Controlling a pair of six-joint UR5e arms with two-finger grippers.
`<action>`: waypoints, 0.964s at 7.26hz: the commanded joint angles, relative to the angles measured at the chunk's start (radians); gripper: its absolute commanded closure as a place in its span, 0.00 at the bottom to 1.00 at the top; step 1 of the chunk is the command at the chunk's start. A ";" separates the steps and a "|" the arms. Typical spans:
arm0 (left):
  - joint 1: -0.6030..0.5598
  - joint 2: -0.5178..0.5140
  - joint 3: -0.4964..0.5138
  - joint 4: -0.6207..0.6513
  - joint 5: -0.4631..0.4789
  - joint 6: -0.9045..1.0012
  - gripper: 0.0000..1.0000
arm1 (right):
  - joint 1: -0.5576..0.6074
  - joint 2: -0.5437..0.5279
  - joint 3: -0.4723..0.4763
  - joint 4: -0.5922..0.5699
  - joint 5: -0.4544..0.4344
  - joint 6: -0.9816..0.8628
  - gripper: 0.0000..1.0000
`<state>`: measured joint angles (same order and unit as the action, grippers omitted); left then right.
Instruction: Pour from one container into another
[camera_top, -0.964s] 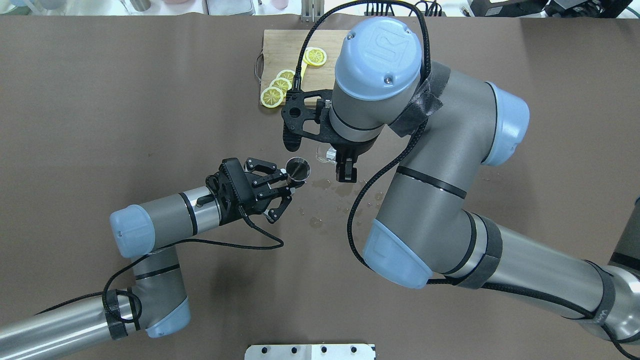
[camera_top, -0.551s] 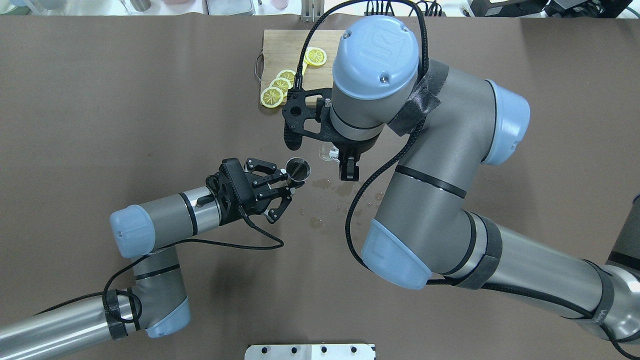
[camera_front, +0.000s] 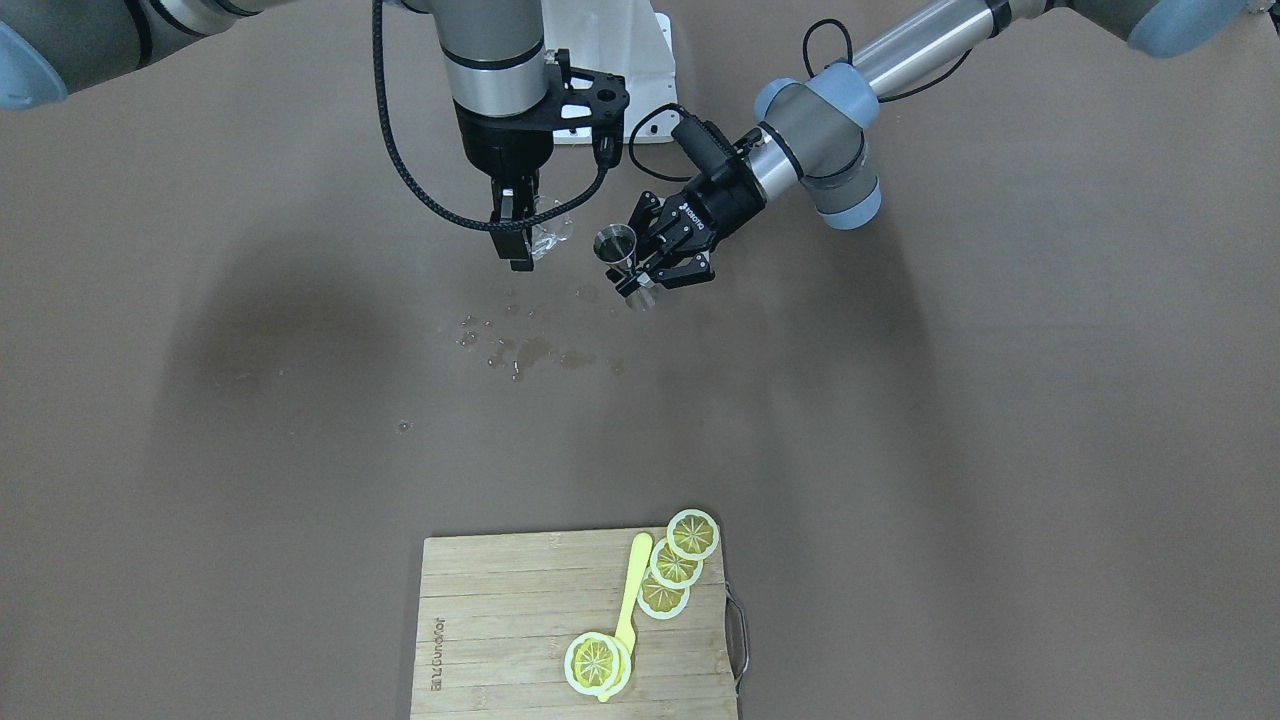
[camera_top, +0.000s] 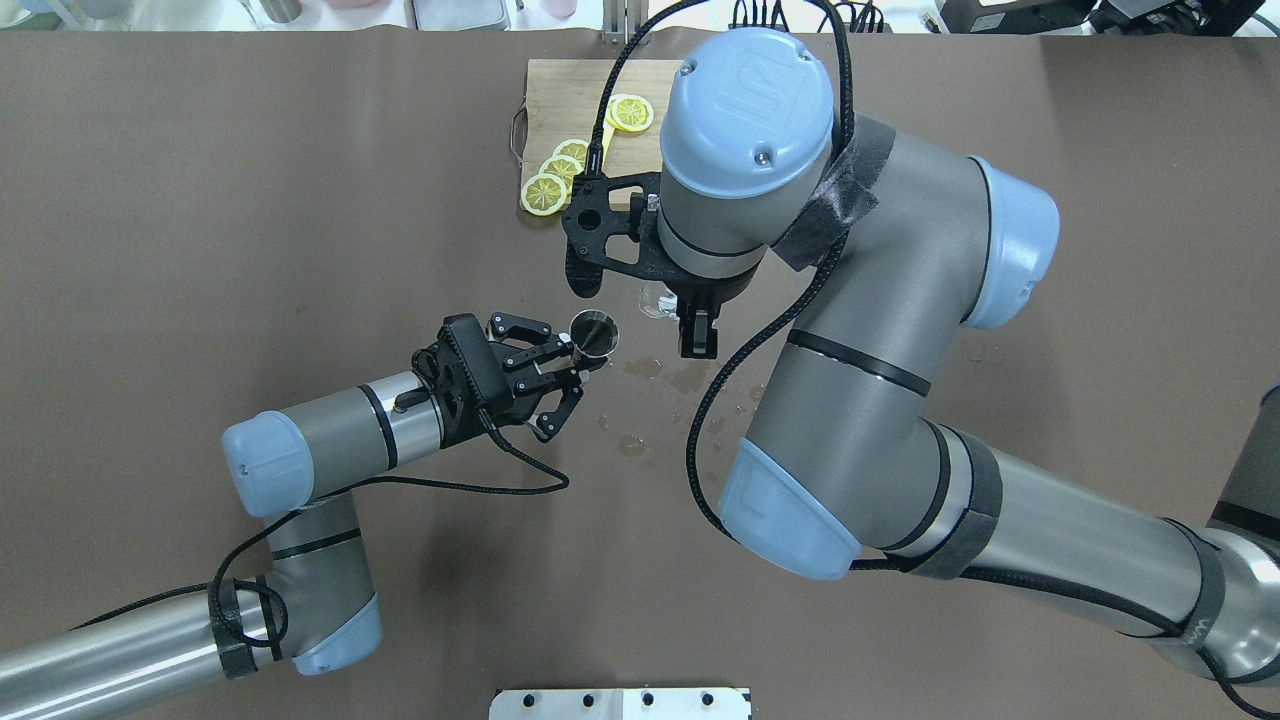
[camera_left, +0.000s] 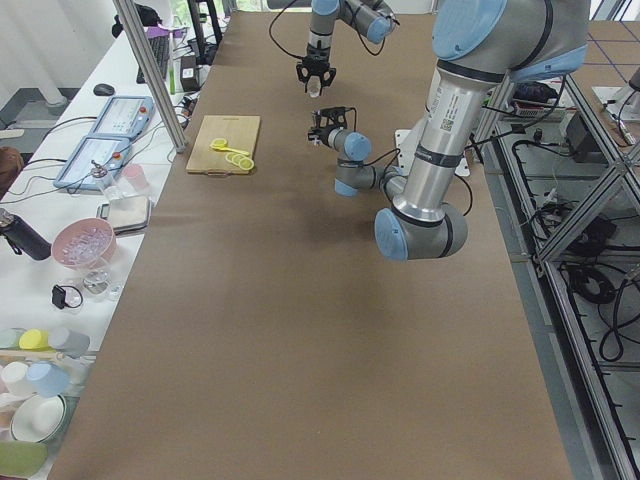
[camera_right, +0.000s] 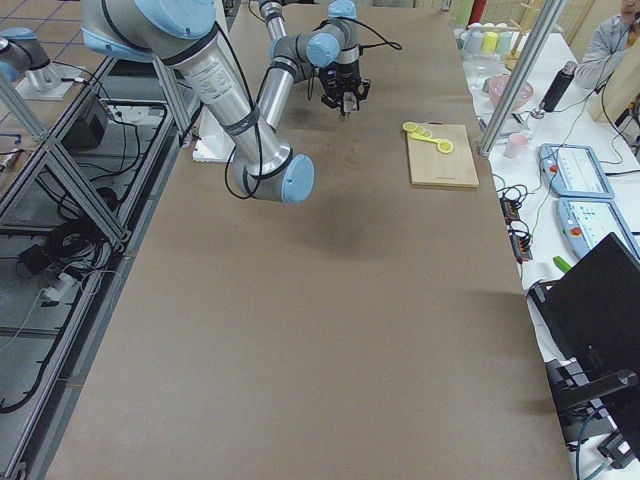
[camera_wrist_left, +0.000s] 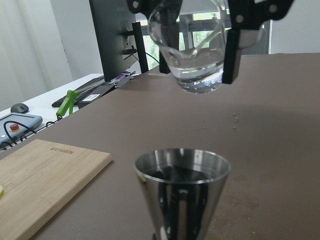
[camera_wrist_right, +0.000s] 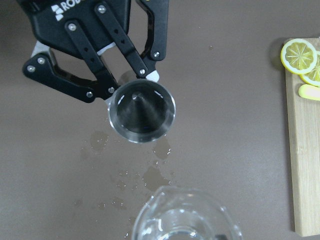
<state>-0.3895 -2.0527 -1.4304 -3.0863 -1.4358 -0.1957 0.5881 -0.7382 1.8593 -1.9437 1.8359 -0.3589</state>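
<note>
The steel hourglass jigger (camera_top: 594, 333) stands upright above the table with my left gripper (camera_top: 574, 362) shut on its waist; its dark bowl (camera_wrist_right: 142, 111) faces up. The clear glass cup (camera_wrist_left: 192, 55) hangs higher, just right of the jigger in the overhead view and apart from it. My right gripper (camera_front: 522, 238) is shut on it. The cup (camera_front: 551, 236) is tilted with its lip toward the jigger (camera_wrist_left: 182, 187) and holds a little clear liquid. From overhead the right wrist hides most of the cup (camera_top: 655, 299).
Drops and small puddles of liquid (camera_top: 640, 400) lie on the brown table cover under and near the grippers. A wooden cutting board (camera_top: 565, 95) with lemon slices (camera_top: 545, 193) and a yellow utensil sits at the far side.
The right gripper with the cup has shifted slightly toward the far side of the table. The left gripper and jigger have nudged very slightly the same way.
</note>
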 joint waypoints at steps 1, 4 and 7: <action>0.003 -0.006 0.002 -0.011 0.009 -0.001 1.00 | -0.005 0.019 -0.020 -0.001 -0.003 0.000 1.00; 0.005 -0.007 0.005 -0.017 0.009 -0.001 1.00 | -0.005 0.054 -0.063 -0.006 -0.006 0.000 1.00; 0.006 -0.007 0.005 -0.019 0.011 -0.001 1.00 | -0.005 0.097 -0.091 -0.059 -0.050 0.000 1.00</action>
<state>-0.3840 -2.0601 -1.4251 -3.1043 -1.4256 -0.1963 0.5829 -0.6544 1.7719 -1.9790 1.8081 -0.3589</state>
